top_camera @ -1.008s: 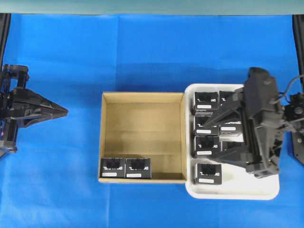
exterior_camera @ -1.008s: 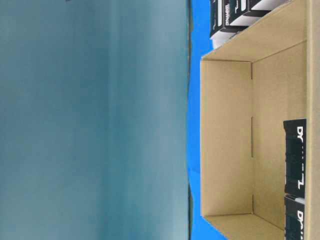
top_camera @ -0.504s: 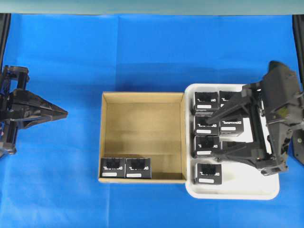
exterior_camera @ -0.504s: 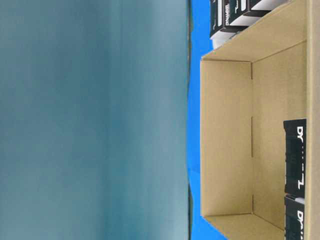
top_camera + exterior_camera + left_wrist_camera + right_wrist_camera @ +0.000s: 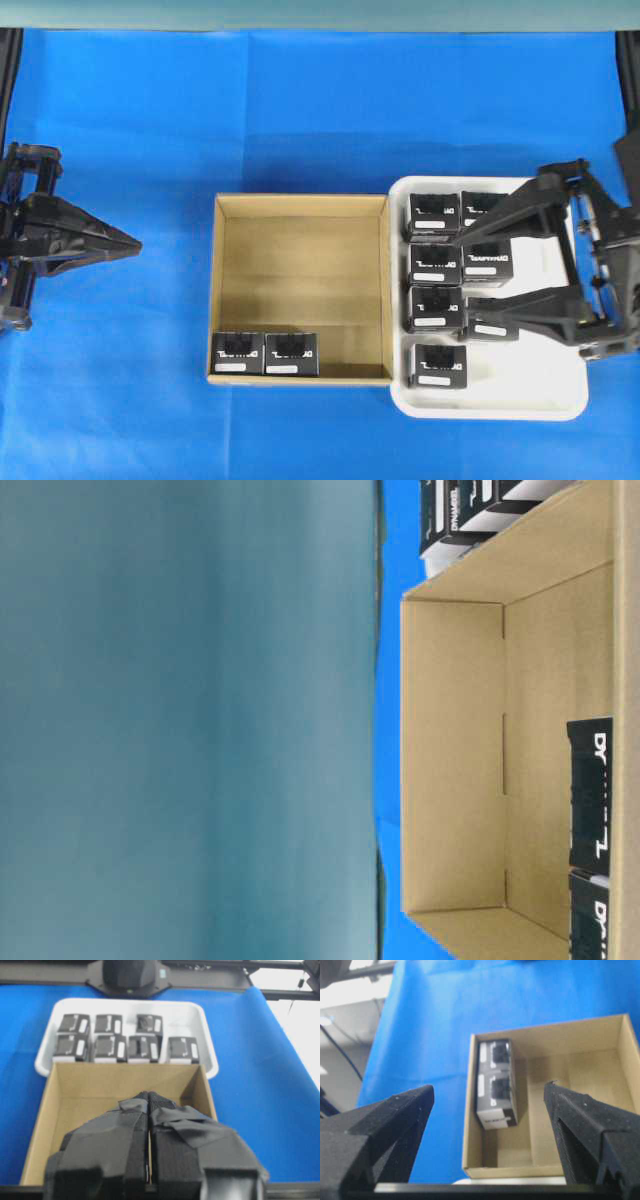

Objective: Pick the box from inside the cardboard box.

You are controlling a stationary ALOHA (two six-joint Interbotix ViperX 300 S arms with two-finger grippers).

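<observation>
Two boxes [image 5: 264, 353] are set against the carton's [image 5: 300, 204] near wall; the wide-open, empty right end effector [image 5: 465, 267] is held well apart, over the tray [image 5: 500, 404].

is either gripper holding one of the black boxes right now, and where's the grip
Nothing is held. The right gripper is wide open above the white tray; the left gripper is shut on nothing, away from the cardboard box.

You are looking at a robotics lab bench: a worktop draped in plain blue cloth [image 5: 300, 110], a blank teal backdrop wall [image 5: 190, 720], black metal rig framing [image 5: 210, 966] behind, and identical small black boxes [image 5: 435, 308] sorted in a white plastic tray [image 5: 500, 400].
</observation>
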